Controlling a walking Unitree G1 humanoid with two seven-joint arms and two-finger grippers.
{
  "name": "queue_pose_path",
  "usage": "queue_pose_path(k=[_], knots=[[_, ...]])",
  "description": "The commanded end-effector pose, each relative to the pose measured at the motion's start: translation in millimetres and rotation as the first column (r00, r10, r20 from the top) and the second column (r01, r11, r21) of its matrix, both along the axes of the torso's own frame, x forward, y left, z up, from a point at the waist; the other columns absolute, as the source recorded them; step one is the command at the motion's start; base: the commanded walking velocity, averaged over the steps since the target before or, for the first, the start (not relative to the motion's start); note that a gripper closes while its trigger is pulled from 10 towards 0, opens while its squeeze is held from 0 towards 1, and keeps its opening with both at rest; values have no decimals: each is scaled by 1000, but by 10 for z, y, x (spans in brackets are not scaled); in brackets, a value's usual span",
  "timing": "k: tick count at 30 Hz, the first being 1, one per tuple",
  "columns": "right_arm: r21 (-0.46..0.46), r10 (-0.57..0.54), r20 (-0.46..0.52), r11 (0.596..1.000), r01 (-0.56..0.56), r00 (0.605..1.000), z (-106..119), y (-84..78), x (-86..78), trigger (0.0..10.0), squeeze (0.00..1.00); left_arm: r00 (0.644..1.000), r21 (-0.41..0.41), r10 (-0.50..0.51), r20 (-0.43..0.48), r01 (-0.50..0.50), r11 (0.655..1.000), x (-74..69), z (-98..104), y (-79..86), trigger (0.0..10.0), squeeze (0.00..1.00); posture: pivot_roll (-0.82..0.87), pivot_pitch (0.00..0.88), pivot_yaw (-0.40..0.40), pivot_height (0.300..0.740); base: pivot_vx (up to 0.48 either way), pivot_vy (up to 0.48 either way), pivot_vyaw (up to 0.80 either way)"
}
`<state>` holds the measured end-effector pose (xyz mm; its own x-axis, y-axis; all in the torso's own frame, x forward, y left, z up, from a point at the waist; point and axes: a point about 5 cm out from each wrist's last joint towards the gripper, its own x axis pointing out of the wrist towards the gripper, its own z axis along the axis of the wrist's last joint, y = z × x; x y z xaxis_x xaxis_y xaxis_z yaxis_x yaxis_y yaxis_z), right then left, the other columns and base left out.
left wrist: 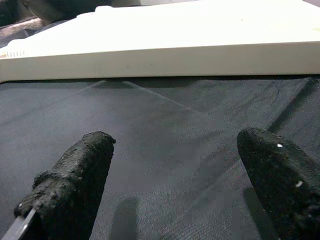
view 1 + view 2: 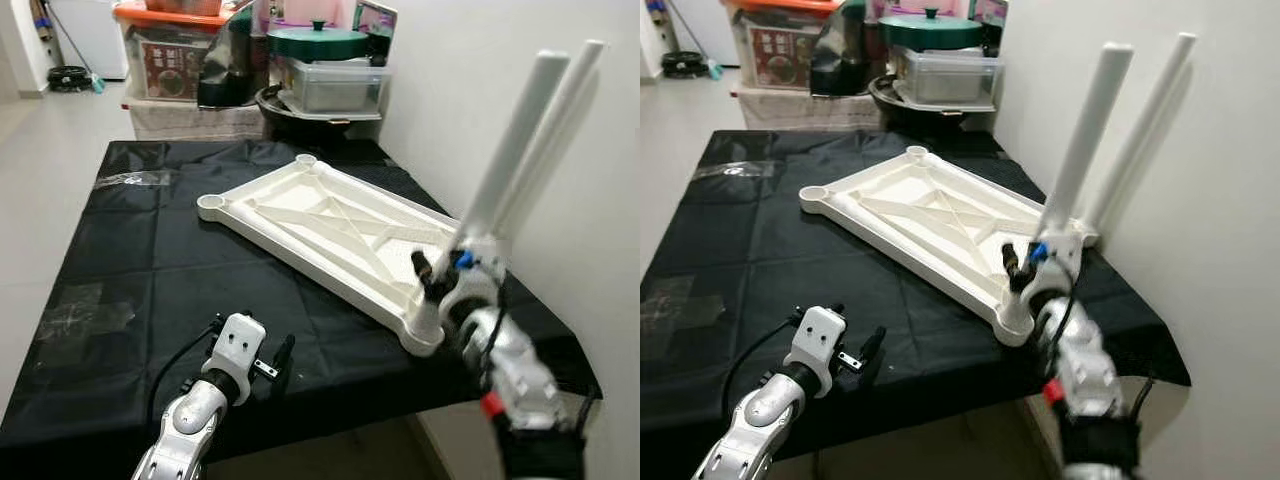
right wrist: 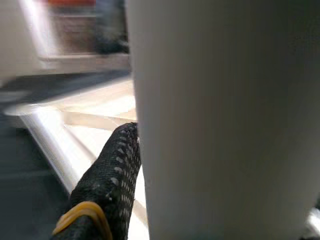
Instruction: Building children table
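A white plastic tabletop (image 2: 320, 215) lies upside down on the black-covered table (image 2: 140, 250), ribs up, with round sockets at its corners. My right gripper (image 2: 445, 272) is shut on the lower end of a white table leg (image 2: 515, 140), held nearly upright over the tabletop's near right corner (image 2: 425, 335); the leg (image 3: 225, 120) is pressed against one black finger (image 3: 110, 185). A second white leg (image 2: 565, 110) stands just behind it, by the wall. My left gripper (image 2: 255, 340) hovers open low over the cloth near the front edge, nothing between its fingers (image 1: 75, 180), facing the tabletop's long side (image 1: 160, 55).
Storage boxes (image 2: 165, 60), a green-lidded pot (image 2: 318, 40) and a clear bin (image 2: 330, 85) crowd the far end. A white wall (image 2: 600, 250) runs close along the table's right side. Clear plastic scraps (image 2: 85, 305) lie on the cloth at left. Open floor (image 2: 40, 180) lies left.
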<state>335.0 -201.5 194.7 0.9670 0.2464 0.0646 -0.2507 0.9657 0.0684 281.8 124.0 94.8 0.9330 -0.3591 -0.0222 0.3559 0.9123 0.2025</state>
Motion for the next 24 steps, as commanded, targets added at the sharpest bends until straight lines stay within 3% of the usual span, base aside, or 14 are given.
queue_pose_path(k=[1,3,6,7,9,11,12,13,15,17,20,22,23,24], knots=[[-11,197,10,980,-197,980,31,136,-50,10000,0,1000,6,-16,3,16,1000,-5,-9,-33,10000,0,75,0,-120,740,0,0,0],[-40,409,-5,912,-409,913,53,203,-183,10000,0,1000,6,-17,4,17,1000,0,-9,-36,10000,0,74,0,-122,740,0,0,0],[-80,508,-51,856,-510,860,-17,241,-264,10000,0,1000,5,-18,5,18,1000,3,-7,-41,10000,0,77,0,-126,740,0,0,0],[-99,546,-105,826,-555,831,-153,263,-302,7412,0,1000,5,-18,7,18,1000,5,-4,-46,10000,0,83,0,-129,740,0,0,0],[-99,559,-122,816,-570,820,-207,271,-312,7412,0,1000,6,-18,7,18,1000,5,-3,-46,10000,0,83,0,-129,740,0,0,0],[-113,545,-159,818,-564,823,-316,295,-311,0,0,1000,6,-15,9,15,1000,6,2,-33,10000,0,87,0,-129,740,0,0,0],[-113,545,-159,818,-564,823,-316,295,-311,0,0,1000,6,-15,9,15,1000,6,2,-33,10000,0,87,0,-129,740,0,0,0],[-144,349,-228,911,-385,909,-469,206,-149,0,0,1000,7,-10,9,10,1000,6,3,-18,10000,0,84,0,-128,740,0,0,0],[-152,67,-277,982,-112,959,-561,24,12,0,0,1000,8,-10,9,10,1000,1,0,-18,10000,0,83,0,-129,740,0,0,0],[-154,-48,-294,988,2,955,-590,-54,54,0,0,1000,8,-11,9,11,1000,-1,-3,-19,10000,0,83,0,-129,740,0,0,0],[-151,-217,-293,972,179,931,-605,-194,64,0,0,1000,7,-12,9,11,1000,-4,-3,-23,10000,0,84,0,-130,740,0,0,0],[-154,-498,-280,867,473,821,-671,-398,-67,0,0,1000,6,-10,10,10,1000,-10,0,-19,10000,0,87,0,-130,740,0,0,0],[-154,-498,-280,867,473,821,-671,-398,-67,0,0,1000,6,-10,10,10,1000,-10,0,-19,10000,0,87,0,-130,740,0,0,0],[-153,-567,-269,823,546,779,-696,-392,-165,0,0,1000,6,-7,10,7,1000,-13,2,-11,10000,0,86,0,-129,740,0,0,0]])
